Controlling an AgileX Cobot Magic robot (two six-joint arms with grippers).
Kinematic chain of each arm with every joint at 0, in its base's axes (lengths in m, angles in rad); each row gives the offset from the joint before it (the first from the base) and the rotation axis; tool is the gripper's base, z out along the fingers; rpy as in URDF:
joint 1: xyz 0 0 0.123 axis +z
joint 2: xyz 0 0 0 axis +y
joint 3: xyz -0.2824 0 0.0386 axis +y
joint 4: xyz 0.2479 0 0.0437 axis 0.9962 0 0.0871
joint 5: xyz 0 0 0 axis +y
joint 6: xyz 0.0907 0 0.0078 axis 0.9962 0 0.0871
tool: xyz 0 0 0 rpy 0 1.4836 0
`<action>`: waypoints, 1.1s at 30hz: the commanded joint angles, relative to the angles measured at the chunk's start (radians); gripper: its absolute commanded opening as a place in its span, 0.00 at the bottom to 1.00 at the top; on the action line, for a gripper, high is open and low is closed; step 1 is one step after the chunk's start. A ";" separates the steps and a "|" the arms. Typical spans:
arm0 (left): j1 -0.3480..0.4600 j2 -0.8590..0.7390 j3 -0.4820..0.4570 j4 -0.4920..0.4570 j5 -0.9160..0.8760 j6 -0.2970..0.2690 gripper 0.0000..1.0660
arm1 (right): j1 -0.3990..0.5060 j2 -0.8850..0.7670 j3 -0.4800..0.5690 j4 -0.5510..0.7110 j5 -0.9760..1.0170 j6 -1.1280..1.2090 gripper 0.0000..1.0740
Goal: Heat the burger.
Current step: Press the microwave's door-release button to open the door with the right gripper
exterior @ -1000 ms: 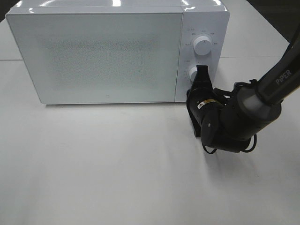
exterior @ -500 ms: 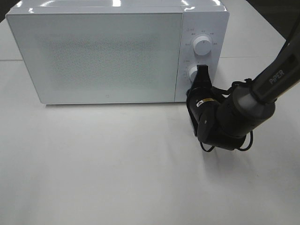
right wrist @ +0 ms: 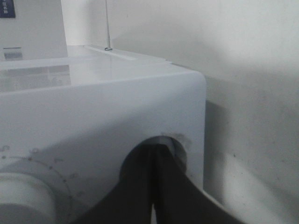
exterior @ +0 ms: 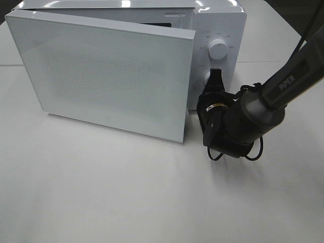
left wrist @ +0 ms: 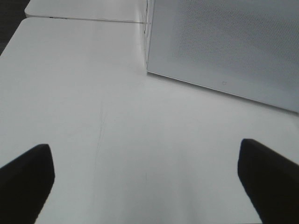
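Observation:
The burger is out of view in every frame. A white microwave point(exterior: 220, 25) stands at the back of the table, its door point(exterior: 111, 76) swung partly outward on its left hinge. The dark gap behind the door shows nothing of the inside. My right gripper point(exterior: 215, 76) is shut, with its tip pressed against the lower round control point(exterior: 206, 77) on the panel. In the right wrist view the closed fingertips point(right wrist: 156, 151) meet at that control's recess point(right wrist: 180, 149). My left gripper point(left wrist: 149, 182) is open and empty above the bare table, its fingers point(left wrist: 28, 177) far apart.
An upper dial point(exterior: 218, 49) sits above the pressed control. The door's free edge point(exterior: 185, 126) juts over the white table point(exterior: 101, 192), close to my right arm's wrist point(exterior: 233, 126). A seam between tabletops point(left wrist: 84, 19) runs behind the microwave.
The microwave door, flush shut in both earlier frames, has sprung open toward the front. My right arm has shifted slightly left, with the gripper still on the lower control.

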 commanded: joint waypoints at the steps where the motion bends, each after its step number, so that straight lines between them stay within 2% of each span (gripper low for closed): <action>1: -0.004 -0.022 0.001 0.002 -0.007 -0.001 0.95 | -0.042 0.032 -0.122 -0.161 -0.119 -0.008 0.00; 13: -0.004 -0.022 0.001 0.001 -0.007 -0.001 0.95 | -0.042 0.018 -0.113 -0.165 -0.100 -0.013 0.00; 33: -0.004 -0.022 0.001 0.000 -0.007 -0.001 0.95 | -0.039 -0.117 0.081 -0.216 -0.006 -0.010 0.00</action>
